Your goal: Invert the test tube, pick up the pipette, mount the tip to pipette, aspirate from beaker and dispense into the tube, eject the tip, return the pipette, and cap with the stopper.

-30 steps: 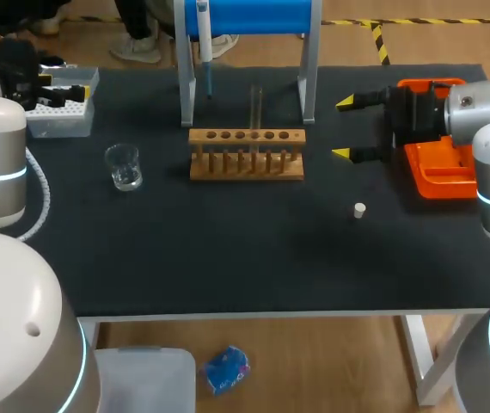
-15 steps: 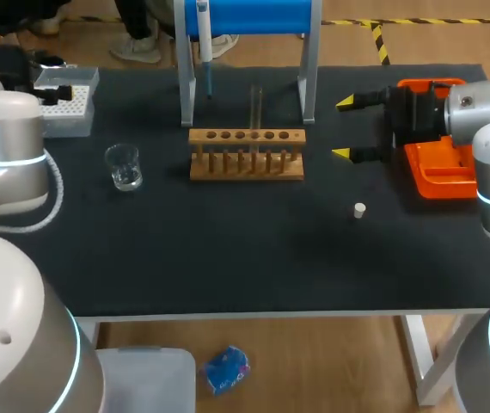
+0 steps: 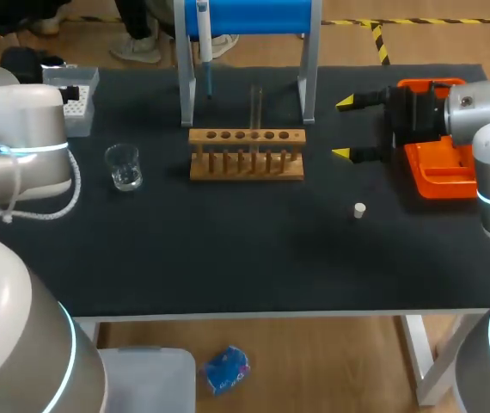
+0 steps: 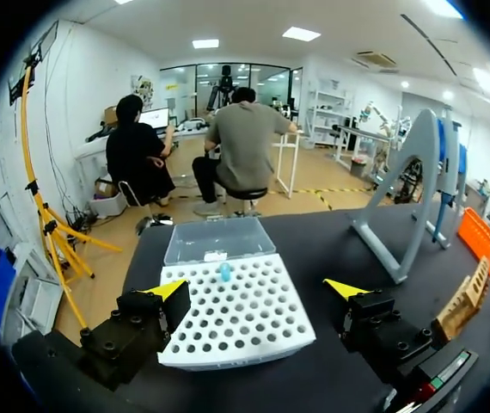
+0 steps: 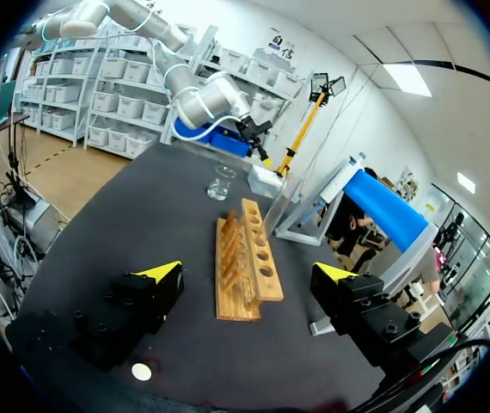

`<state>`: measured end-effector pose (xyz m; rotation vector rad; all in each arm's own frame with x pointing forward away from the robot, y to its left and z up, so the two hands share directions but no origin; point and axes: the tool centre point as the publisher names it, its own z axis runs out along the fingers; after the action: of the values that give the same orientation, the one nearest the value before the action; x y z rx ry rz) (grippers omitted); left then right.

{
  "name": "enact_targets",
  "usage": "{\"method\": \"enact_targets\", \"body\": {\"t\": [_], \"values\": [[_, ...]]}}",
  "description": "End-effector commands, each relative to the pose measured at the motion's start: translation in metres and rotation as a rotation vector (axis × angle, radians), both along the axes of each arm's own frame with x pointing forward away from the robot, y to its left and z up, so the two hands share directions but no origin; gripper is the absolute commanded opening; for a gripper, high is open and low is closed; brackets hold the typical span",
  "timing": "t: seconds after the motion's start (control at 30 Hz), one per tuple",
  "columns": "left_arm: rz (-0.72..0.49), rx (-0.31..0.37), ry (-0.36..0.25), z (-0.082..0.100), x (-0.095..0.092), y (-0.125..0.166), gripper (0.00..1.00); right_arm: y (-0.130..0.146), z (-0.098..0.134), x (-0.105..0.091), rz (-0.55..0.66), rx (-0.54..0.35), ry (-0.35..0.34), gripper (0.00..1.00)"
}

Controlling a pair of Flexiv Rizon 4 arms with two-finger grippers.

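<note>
Right jaws released and empty, test tube [image 3: 255,105] upright in the wooden rack [image 3: 246,153] well ahead of them; probably the invert step, so grip the tube high, squarely, lift clear before turning; left jaws released, tip box [image 4: 236,314] just ahead.

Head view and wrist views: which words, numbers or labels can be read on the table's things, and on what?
None can be read: the tip box, wooden rack, beaker, orange tray and pipette stand show no legible print in any view.
</note>
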<state>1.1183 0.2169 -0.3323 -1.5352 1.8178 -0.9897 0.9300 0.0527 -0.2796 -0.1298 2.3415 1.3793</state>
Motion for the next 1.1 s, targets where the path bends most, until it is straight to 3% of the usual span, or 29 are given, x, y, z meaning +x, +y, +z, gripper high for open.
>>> {"method": "enact_targets", "body": {"t": [0.03,0.33,0.47,1.1], "values": [[0.018,0.008,0.015,-0.007,0.022,0.003,1.0,0.0,0.0,-0.001,0.0,0.0,-0.002,1.0],[0.036,0.016,0.021,-0.014,0.047,0.006,1.0,0.0,0.0,-0.001,0.0,0.0,-0.002,1.0],[0.04,0.015,0.031,-0.017,0.054,0.009,0.92,0.0,0.0,-0.001,0.0,0.0,-0.002,1.0],[0.071,0.016,0.056,-0.029,0.061,0.018,0.79,0.0,0.0,-0.001,0.0,0.0,-0.002,1.0]]}}
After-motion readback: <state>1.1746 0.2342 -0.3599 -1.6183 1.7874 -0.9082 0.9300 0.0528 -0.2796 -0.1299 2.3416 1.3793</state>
